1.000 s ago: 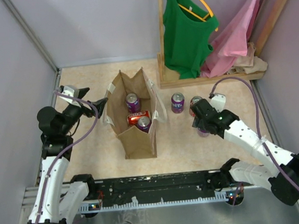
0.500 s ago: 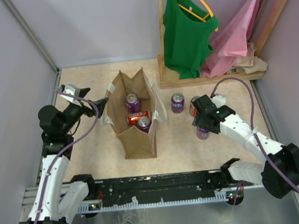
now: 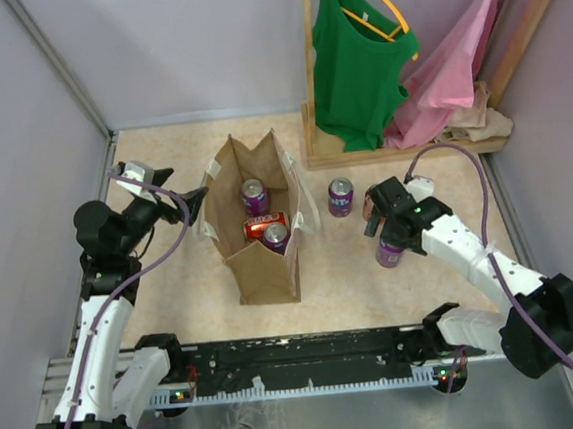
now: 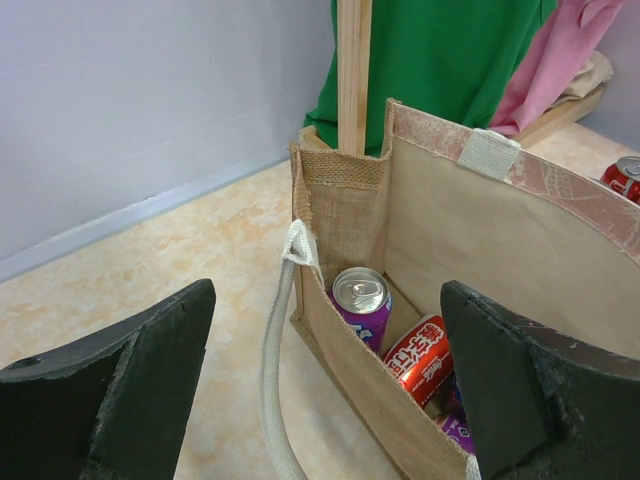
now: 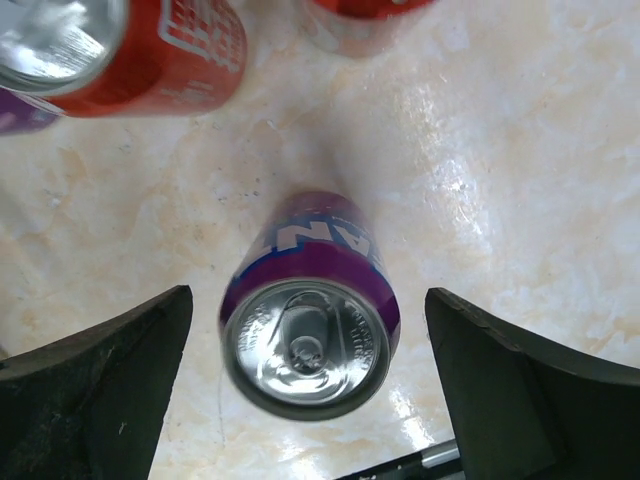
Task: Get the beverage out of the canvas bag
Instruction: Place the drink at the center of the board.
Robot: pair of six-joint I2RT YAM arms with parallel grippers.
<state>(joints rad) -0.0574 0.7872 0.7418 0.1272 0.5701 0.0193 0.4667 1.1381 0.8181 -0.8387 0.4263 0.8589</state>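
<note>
step: clear the set-down can | right gripper [image 5: 312, 390]: jaws apart over upright purple can [image 5: 305, 345], frame centre | left gripper [image 4: 325, 390]: jaws apart, left of canvas bag [image 4: 480, 230] | advice: rise straight, don't clip the can

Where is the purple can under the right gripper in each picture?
Top external: the purple can stands right of the canvas bag, just below the right gripper in the picture.
Left wrist: not in it.
Right wrist: in the middle, seen from above, between the open fingers.
Shared landmark: the red can close beside it, seen in the top external and right wrist views.
</note>
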